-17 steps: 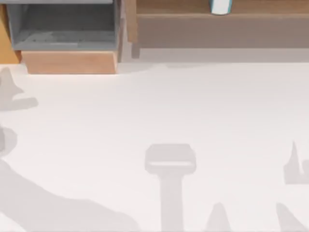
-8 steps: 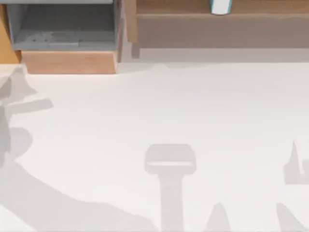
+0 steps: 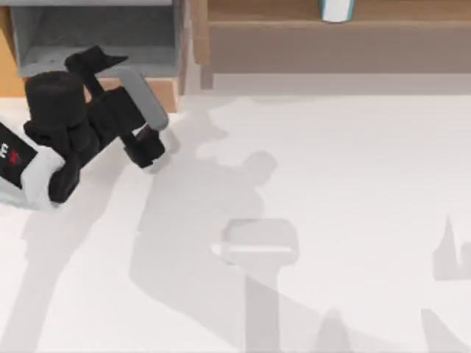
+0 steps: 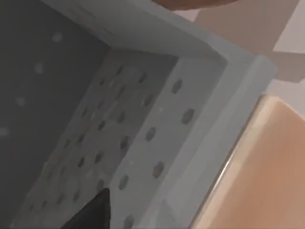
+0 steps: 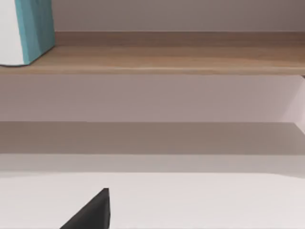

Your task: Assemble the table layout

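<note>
The table (image 3: 331,162) is the broad white surface across the top view. My left arm reaches in at the far left, and its black left gripper (image 3: 99,60) points into the light-wood drawer unit (image 3: 103,94) at the back left. In the left wrist view the drawer's grey perforated inside (image 4: 119,124) is close, with a dark tip of the gripper (image 4: 95,214) at the picture's edge. The right wrist view looks across the table (image 5: 200,200) toward the shelf, with a dark tip of the right gripper (image 5: 93,212) low in the picture.
A long brown wooden shelf (image 3: 331,37) runs along the back right. On it stands a white and teal container (image 3: 336,9), seen again in the right wrist view (image 5: 28,31). Grey shadows lie across the table's middle and front.
My left arm has swung in from the left edge to the drawer unit. One second ago its shadow alone lay there. The shadow has spread across the table's middle.
</note>
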You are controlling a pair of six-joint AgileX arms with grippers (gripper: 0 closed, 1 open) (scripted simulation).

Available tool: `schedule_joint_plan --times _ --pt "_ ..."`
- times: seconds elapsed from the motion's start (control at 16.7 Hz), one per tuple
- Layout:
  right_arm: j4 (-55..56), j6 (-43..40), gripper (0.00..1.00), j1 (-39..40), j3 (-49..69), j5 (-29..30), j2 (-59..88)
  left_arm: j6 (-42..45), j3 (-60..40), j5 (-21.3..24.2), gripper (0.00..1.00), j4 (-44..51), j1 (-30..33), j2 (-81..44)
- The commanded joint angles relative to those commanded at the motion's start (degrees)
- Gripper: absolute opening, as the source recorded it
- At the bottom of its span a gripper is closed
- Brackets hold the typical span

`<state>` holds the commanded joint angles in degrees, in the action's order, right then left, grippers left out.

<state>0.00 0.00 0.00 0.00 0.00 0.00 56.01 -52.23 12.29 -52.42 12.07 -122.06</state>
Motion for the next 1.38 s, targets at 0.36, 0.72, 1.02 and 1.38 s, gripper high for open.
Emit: schedule_joint_plan --times 0.36,0.72,1.02,1.38 --pt "0.0 0.0 1.00 0.0 0.0 0.0 0.0 -27.7 -16.3 -20.0 1.00 11.8 25.8 -6.6" --pt "0.0 0.0 1.00 0.0 0.0 0.0 0.0 -47.0 -46.1 -42.1 1.00 20.4 36.7 -16.1" --pt "0.0 0.0 1.00 0.0 0.0 0.0 0.0 -54.2 -63.0 -55.1 1.00 24.4 36.9 -21.1" --pt "0.0 0.0 1.00 0.0 0.0 0.0 0.0 -55.3 -66.1 -57.9 1.00 25.1 36.2 -22.0"
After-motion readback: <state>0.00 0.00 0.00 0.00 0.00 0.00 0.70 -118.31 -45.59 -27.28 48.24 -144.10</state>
